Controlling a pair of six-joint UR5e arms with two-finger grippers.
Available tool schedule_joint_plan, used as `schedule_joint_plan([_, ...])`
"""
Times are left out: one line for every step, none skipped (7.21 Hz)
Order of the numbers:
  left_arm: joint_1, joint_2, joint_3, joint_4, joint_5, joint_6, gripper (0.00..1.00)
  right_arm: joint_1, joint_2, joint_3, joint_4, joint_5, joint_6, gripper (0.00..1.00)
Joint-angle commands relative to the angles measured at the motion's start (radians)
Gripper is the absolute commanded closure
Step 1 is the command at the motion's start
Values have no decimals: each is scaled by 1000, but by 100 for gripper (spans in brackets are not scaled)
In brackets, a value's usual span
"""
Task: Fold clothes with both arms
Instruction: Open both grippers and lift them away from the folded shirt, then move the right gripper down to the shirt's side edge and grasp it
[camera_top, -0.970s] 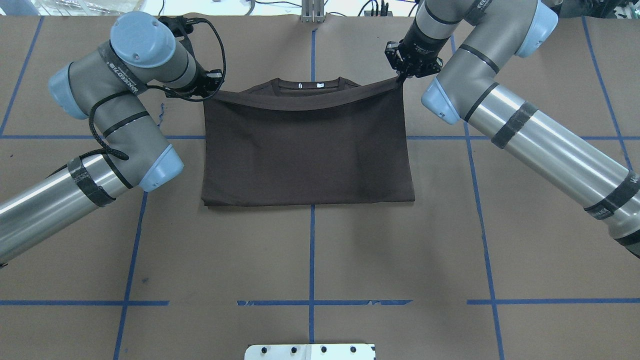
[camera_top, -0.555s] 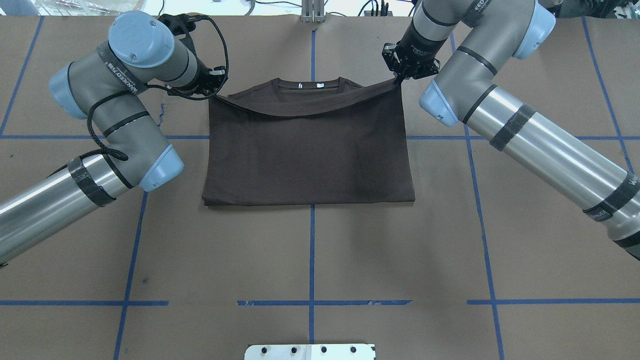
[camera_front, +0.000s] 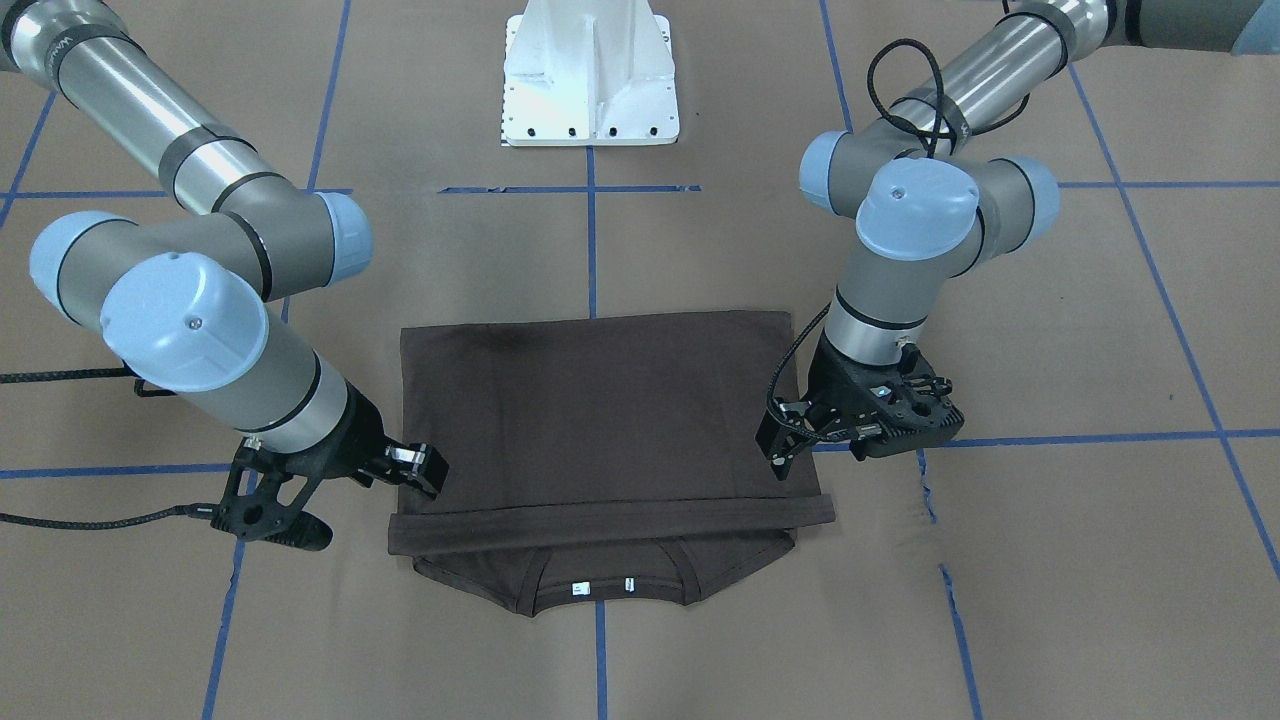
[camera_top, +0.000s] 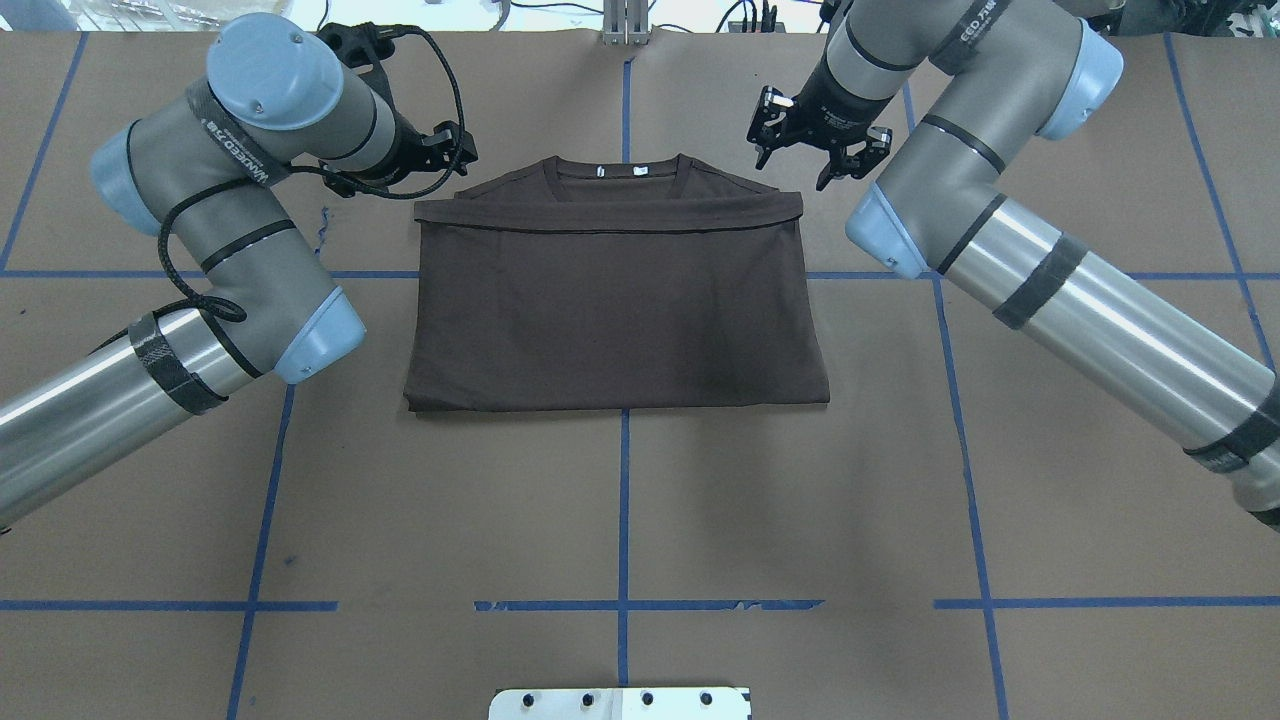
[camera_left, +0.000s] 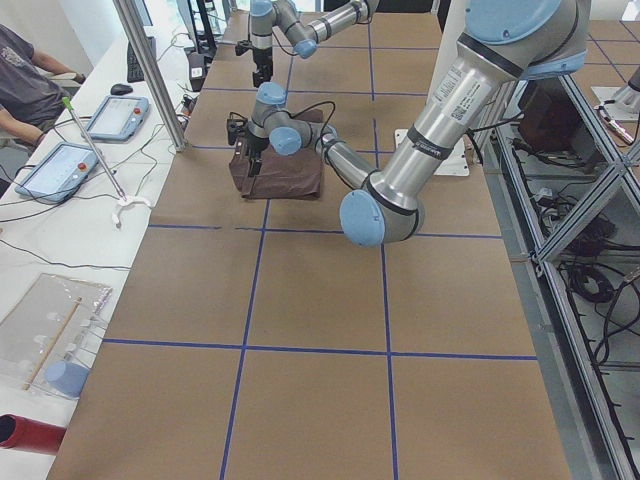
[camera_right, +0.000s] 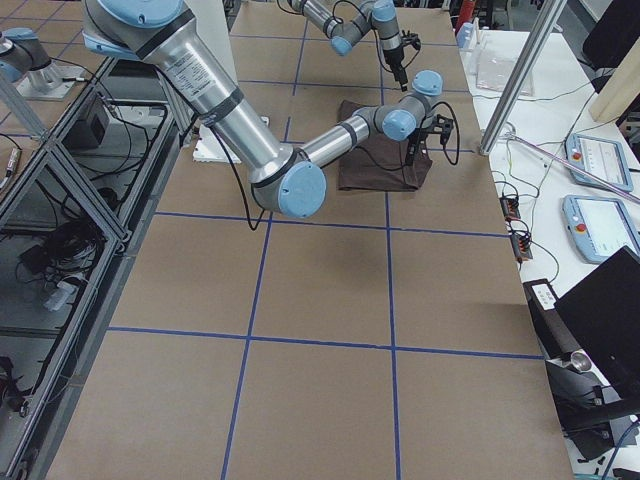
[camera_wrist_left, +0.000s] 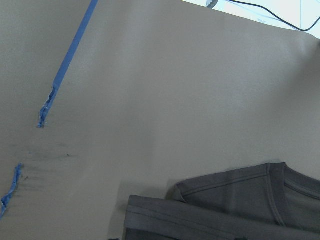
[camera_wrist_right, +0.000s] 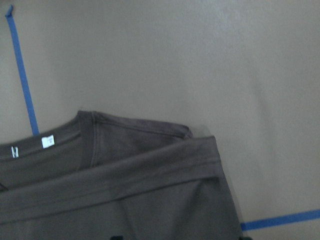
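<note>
The dark brown T-shirt (camera_top: 615, 300) lies flat on the table, folded in half, with its hem edge (camera_top: 610, 212) lying straight just short of the collar (camera_top: 618, 170). The white neck tags (camera_front: 600, 587) show. My left gripper (camera_top: 447, 150) is open and empty, just off the shirt's far left corner. My right gripper (camera_top: 805, 155) is open and empty, just off the far right corner. In the front-facing view the left gripper (camera_front: 805, 442) and the right gripper (camera_front: 412, 467) flank the hem. The wrist views show the shirt's corners (camera_wrist_left: 225, 210) (camera_wrist_right: 150, 185), but no fingers.
The white pedestal base (camera_top: 620, 703) stands at the near table edge. Blue tape lines (camera_top: 623, 500) cross the brown table cover. A metal pole (camera_left: 150, 70), tablets (camera_left: 58, 165) and a seated person (camera_left: 25, 80) are beyond the far edge.
Both grippers have opened and let go of the hem corners, drawing slightly away. The sagging hem has dropped and now lies flat and straight below the collar.
</note>
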Motion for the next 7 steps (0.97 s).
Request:
schedule_joint_plan([1,15,-116,63,-9,-2,0,-104,-183,222,0,-74,53,0])
schedule_joint_plan([6,12,-150,102,-12,-7,0,-176,-242,271,0,-155,94,0])
schedule_joint_plan([12,14,-167,102,-17,-11,0,-216,-258,273,-2,-195,102,0])
schedule_joint_plan([30,14,-164,99,-16,-42,0,-227,-276,275,0,-197,102,0])
schedule_joint_plan([41,15,-164,95,-14,-59,0,-238,-278,272,-2,-197,102,0])
schedule_joint_plan([41,14,-165,93,-14,-60,0,-245,-278,264,-2,-195,101,0])
schedule_joint_plan([41,15,-165,93,-14,-60,0,-259,-278,260,-2,-197,99,0])
